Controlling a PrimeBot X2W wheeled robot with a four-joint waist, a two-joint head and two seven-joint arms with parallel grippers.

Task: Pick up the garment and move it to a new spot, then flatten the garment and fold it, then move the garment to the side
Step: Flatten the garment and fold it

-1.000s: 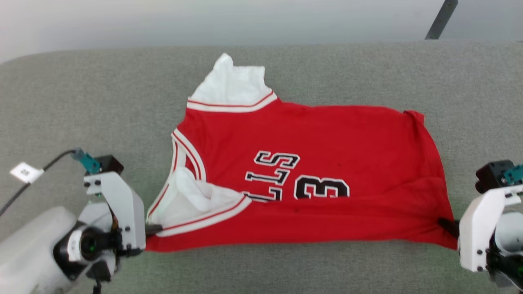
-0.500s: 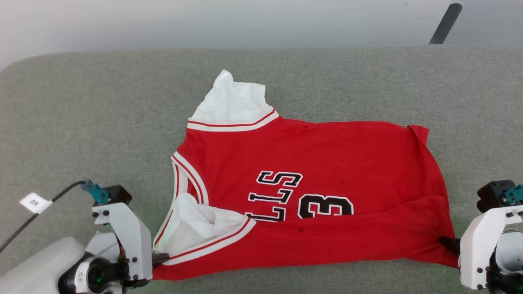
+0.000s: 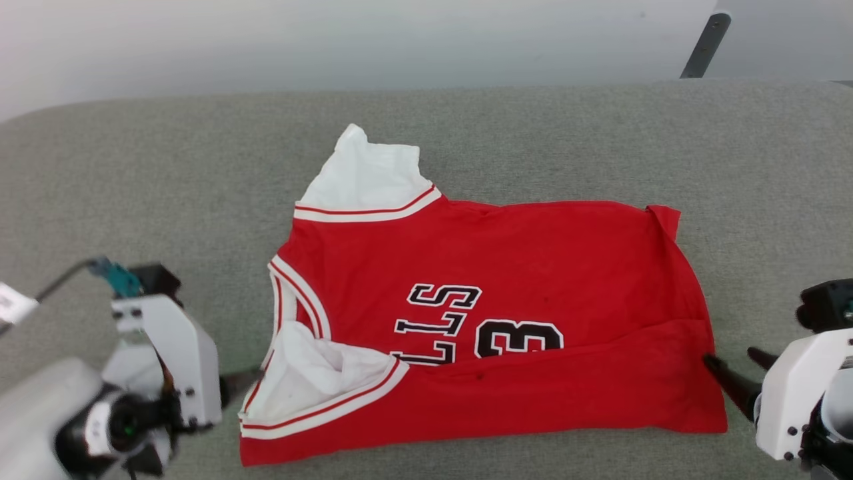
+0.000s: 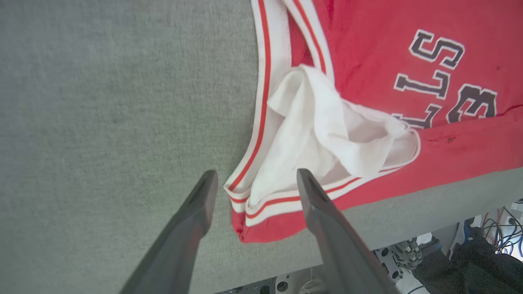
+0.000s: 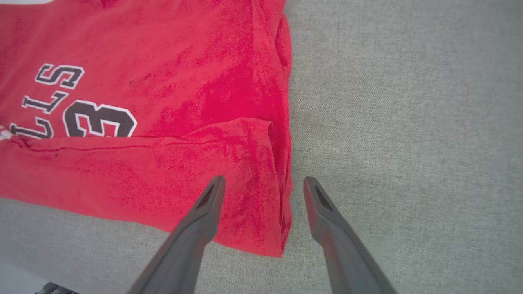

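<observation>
Closer in, wrist views show it — jaws spread astride garment (image 4: 363,53) corners

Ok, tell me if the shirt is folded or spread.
Partly folded: the shirt has its near strip doubled over the chest, hiding part of the lettering; the far sleeve lies flat.

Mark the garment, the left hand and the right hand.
garment (image 3: 533,260), head view, red chest panel above the lettering.
left hand (image 4: 256,174), left wrist view, midway between its open fingertips.
right hand (image 5: 263,179), right wrist view, midway between its open fingertips.
</observation>
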